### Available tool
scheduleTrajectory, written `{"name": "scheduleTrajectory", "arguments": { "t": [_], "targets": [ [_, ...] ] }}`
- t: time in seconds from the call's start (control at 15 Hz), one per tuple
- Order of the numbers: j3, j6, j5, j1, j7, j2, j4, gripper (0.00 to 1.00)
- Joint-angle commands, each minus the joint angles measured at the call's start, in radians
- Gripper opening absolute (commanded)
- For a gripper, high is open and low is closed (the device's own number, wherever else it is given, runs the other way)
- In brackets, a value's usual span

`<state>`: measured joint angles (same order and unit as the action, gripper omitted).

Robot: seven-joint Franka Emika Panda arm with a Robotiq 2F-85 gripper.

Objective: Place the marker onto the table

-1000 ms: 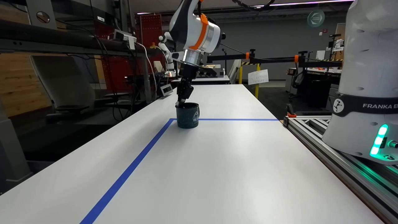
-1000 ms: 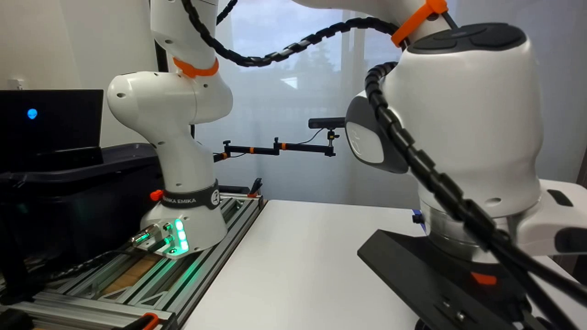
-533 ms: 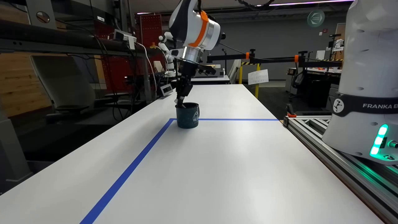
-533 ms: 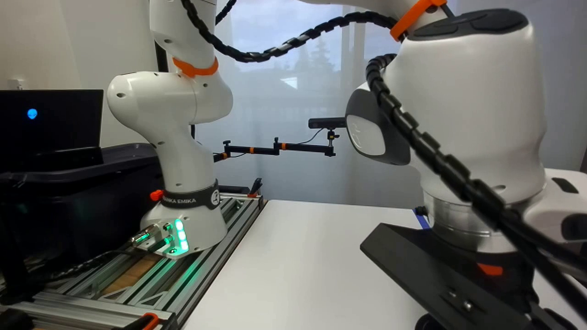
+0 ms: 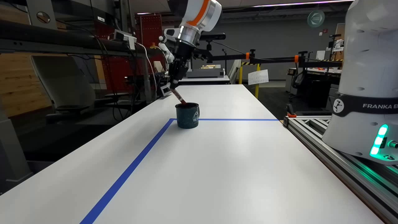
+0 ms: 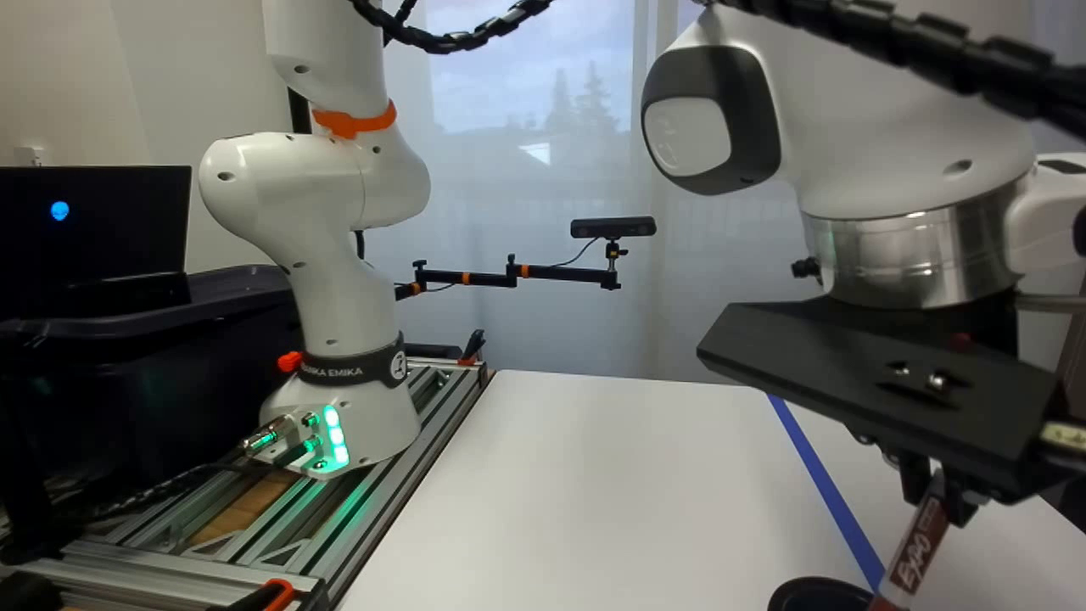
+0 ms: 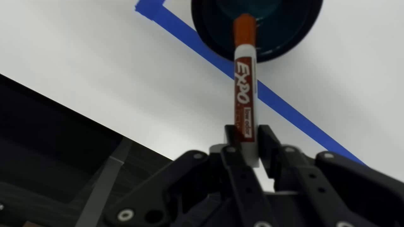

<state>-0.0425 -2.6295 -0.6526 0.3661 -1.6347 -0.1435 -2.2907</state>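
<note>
Marker (image 7: 245,91) slants downward, upper end pinched in the claw (image 7: 247,138).

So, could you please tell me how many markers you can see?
1: the marker, gripped by the claw and tilted down toward the mug, whose inside shows only partly and might hide others.

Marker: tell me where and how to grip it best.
I'd take the marker by the end away from its cap, coming from above with the jaws on either side, as the gripper holds it. It leans with the cap pointing down at the mug, so the upper end is likely easiest to reach, and its straight, slim barrel gives the jaws two opposite sides.
</note>
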Motion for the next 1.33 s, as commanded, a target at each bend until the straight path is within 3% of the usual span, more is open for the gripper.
{"name": "scheduleTrajectory", "arguments": {
  "t": [0.0,0.4,0.8,1.27],
  "targets": [
    [-0.024,0.129,0.035,-0.057,-0.021,0.077,-0.026,0.05],
    [-0.026,0.249,0.152,-0.14,0.014,0.039,0.007,0.05],
    [-0.005,0.146,0.309,-0.189,-0.012,-0.096,0.021,0.05],
    [0.033,-0.01,0.474,-0.193,0.004,-0.242,0.046,0.05]
  ]
}}
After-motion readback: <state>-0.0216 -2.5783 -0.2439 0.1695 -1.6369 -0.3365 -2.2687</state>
